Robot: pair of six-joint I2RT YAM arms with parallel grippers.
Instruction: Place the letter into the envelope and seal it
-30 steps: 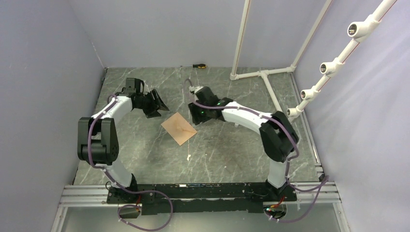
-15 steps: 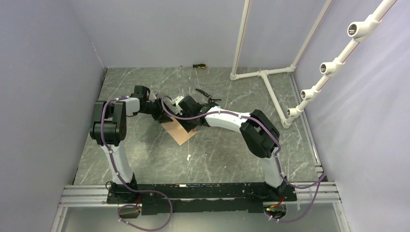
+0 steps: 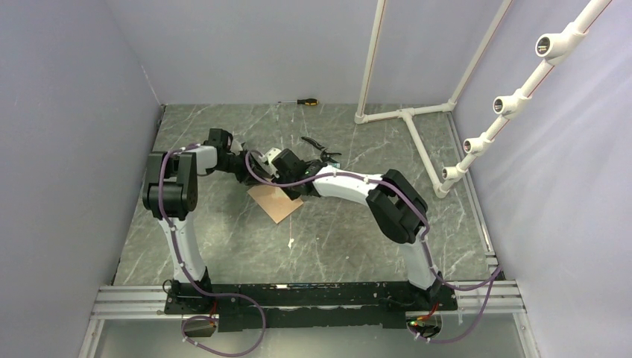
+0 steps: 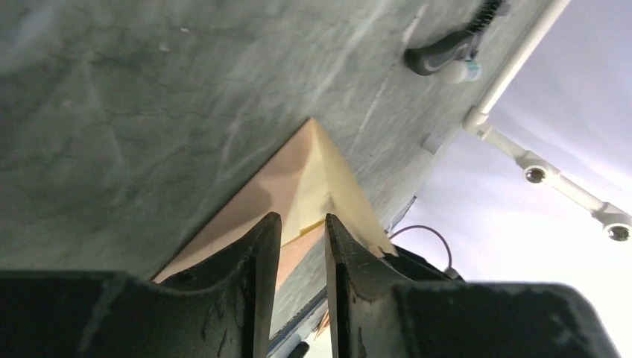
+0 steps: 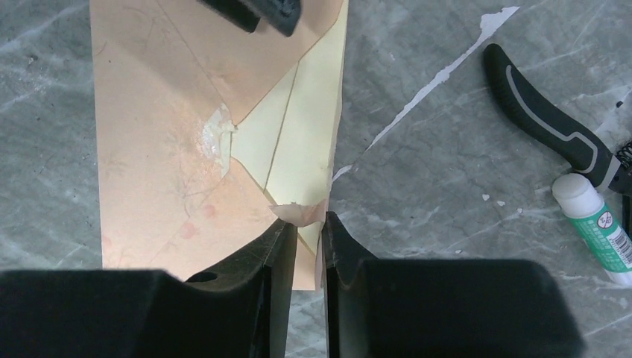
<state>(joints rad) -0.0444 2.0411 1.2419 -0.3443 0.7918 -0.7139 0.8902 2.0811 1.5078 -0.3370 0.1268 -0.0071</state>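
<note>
Envelope point(image 3: 276, 205) edge is not yet pinched by my right gripper point(image 5: 303, 231). My left gripper point(image 4: 298, 231) sits at its corner, and I cannot tell if it holds. I think I'm opening it, so next I pinch and lift that edge gently.

the envelope point(image 3: 277, 206) lies near the middle of the table point(image 3: 223, 239). pliers point(image 3: 317, 145) and a glue stick point(image 5: 592, 224) lie behind it to the right. a screwdriver point(image 3: 304, 101) lies along the far edge, and a pipe frame point(image 3: 406, 115) stands in the far right corner.
</note>
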